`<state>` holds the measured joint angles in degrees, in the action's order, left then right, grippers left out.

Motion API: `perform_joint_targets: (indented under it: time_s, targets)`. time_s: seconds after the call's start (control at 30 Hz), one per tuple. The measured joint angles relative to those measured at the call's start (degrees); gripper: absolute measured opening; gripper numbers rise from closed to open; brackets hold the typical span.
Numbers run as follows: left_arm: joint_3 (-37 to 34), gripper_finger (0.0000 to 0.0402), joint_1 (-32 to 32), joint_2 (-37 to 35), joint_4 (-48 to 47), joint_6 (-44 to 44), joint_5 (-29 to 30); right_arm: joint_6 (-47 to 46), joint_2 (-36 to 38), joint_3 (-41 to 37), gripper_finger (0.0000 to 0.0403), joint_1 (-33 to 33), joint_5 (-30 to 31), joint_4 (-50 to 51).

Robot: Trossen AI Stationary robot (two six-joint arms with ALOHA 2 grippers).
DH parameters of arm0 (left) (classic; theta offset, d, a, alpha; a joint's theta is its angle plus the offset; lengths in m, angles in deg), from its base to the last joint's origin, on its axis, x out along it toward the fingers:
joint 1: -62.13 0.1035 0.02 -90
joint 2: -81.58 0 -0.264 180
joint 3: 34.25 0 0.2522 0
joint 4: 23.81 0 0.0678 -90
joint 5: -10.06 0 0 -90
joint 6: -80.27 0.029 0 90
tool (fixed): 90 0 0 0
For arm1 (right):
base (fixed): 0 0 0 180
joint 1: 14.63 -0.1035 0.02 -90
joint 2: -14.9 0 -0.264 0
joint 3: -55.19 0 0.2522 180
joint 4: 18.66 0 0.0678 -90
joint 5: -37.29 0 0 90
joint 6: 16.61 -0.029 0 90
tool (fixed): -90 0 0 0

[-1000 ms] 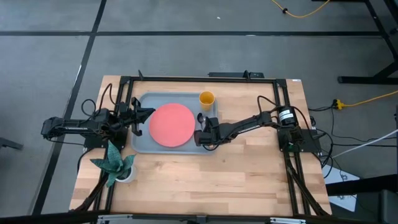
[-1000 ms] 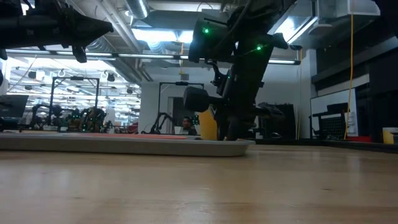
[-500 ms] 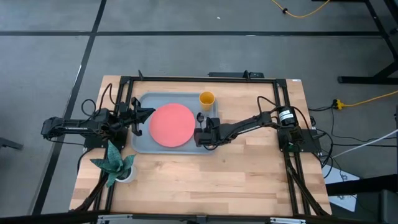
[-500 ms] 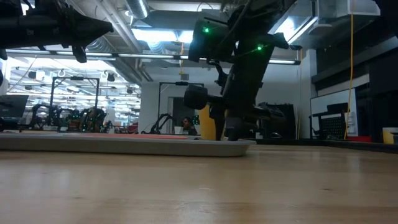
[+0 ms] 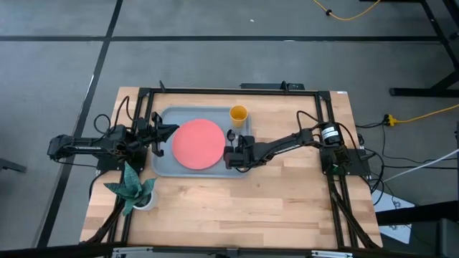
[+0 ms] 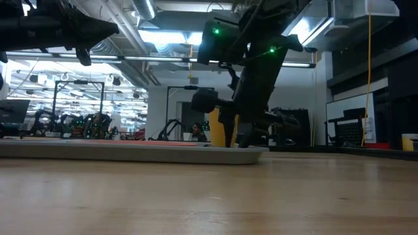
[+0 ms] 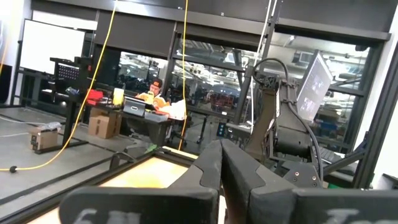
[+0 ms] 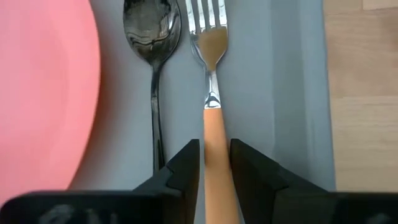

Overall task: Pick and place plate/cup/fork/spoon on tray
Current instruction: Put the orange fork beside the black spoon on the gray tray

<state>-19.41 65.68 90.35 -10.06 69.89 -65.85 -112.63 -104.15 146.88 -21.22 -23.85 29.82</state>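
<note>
The grey-blue tray [image 5: 163, 166] holds the coral plate [image 5: 197, 143], the yellow-orange cup [image 5: 238, 113] at its far right corner, and the dark spoon [image 8: 152, 37] beside the orange-handled fork [image 8: 211, 37]. The spoon and fork lie side by side between the plate and the tray's right rim. My right gripper [image 5: 231, 156] is low over the tray's right near part, open around the fork's handle. My left gripper [image 5: 172, 130] is shut and empty, held in the air over the tray's left edge. My right gripper has the fork's orange handle [image 8: 214, 134] between its two fingers, one on each long side, well back from the tines. The fingers lie along the fork, coming from the table's near side. The fork lies flat on the tray floor, parallel to the spoon.
A potted green plant [image 5: 133, 188] stands on the table near the left arm, in front of the tray's left corner. Bare wooden table [image 5: 287, 201] lies to the near side and right of the tray.
</note>
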Motion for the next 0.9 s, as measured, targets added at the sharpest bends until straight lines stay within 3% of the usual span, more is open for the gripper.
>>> perform_joint_targets:
  time_s: [0.9]
  targets:
    - [0.0, 0.0, 0.02, 0.0, -0.01, -0.01, 0.0, -9.64, 0.0, 0.0, 0.0094, 0.0, -0.2, 1.42]
